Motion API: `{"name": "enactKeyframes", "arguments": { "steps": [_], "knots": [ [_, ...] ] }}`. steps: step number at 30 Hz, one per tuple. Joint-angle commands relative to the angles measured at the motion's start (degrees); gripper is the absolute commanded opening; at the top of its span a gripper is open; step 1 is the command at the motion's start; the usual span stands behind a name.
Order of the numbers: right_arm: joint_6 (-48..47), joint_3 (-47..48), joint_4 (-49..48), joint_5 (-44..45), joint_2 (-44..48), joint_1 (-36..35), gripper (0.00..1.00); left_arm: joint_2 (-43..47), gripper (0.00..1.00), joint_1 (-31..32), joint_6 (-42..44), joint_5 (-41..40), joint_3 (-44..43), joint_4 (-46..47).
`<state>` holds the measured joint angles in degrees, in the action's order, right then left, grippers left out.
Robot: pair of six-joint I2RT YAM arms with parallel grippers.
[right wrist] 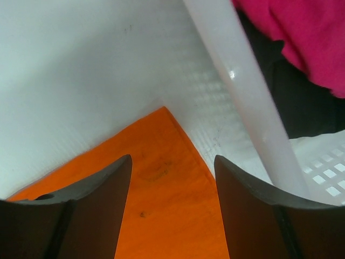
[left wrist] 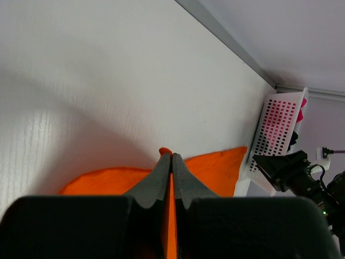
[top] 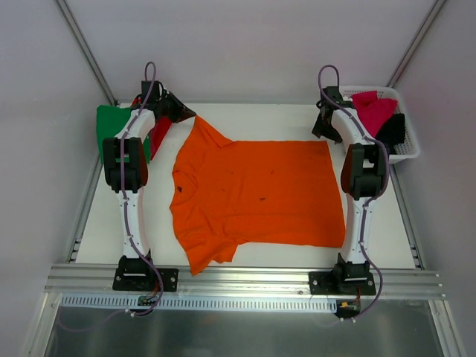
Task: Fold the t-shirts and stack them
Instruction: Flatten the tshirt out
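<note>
A bright orange t-shirt (top: 256,197) lies spread flat on the white table, collar to the left. My left gripper (top: 181,111) is at its far left sleeve. In the left wrist view that gripper (left wrist: 172,156) is shut on a fold of the orange t-shirt (left wrist: 215,167), and cloth shows between the pads. My right gripper (top: 324,128) hovers over the far right hem corner. In the right wrist view it (right wrist: 172,159) is open, its fingers apart on either side of the orange corner (right wrist: 167,183). Green (top: 111,130) and red (top: 160,135) t-shirts lie behind the left arm.
A white lattice basket (top: 407,152) stands at the far right corner, holding a magenta t-shirt (top: 372,108) and a black one (top: 393,130). Its rim (right wrist: 242,91) runs close beside my right fingers. Grey walls enclose the table.
</note>
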<state>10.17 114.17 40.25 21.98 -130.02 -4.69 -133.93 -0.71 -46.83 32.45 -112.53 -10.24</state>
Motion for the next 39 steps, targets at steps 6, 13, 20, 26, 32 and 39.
{"name": "enactKeyframes", "arguments": {
  "steps": [6, 13, 20, 26, 32, 39],
  "knots": [
    [-1.8, 4.0, 6.5, -1.8, -3.0, 3.5, 0.67, 4.3, 0.00, -0.1, 1.3, 0.3, 1.7, 0.7],
    [-6.0, 8.1, 11.2, -1.6, -5.8, 4.4, 0.70, 4.0, 0.00, 0.0, 1.0, 1.0, 2.0, 0.7],
    [-7.6, 9.1, 13.2, -3.9, -5.8, 4.4, 0.71, 6.8, 0.00, -0.3, 4.0, -2.4, 5.3, -0.6],
    [-7.6, 9.0, 12.8, -4.4, -4.8, 4.4, 0.72, 11.1, 0.00, -2.9, 6.7, -10.4, 7.9, -3.8],
    [-7.6, 9.1, 12.0, -5.1, -5.1, 4.4, 0.72, 13.3, 0.00, -4.8, 7.4, -15.8, 8.4, -6.5],
    [-8.0, 11.9, 11.7, -6.3, -7.2, 4.3, 0.73, 12.4, 0.00, -5.4, 7.1, -15.8, 7.9, -7.4]
  ]
}}
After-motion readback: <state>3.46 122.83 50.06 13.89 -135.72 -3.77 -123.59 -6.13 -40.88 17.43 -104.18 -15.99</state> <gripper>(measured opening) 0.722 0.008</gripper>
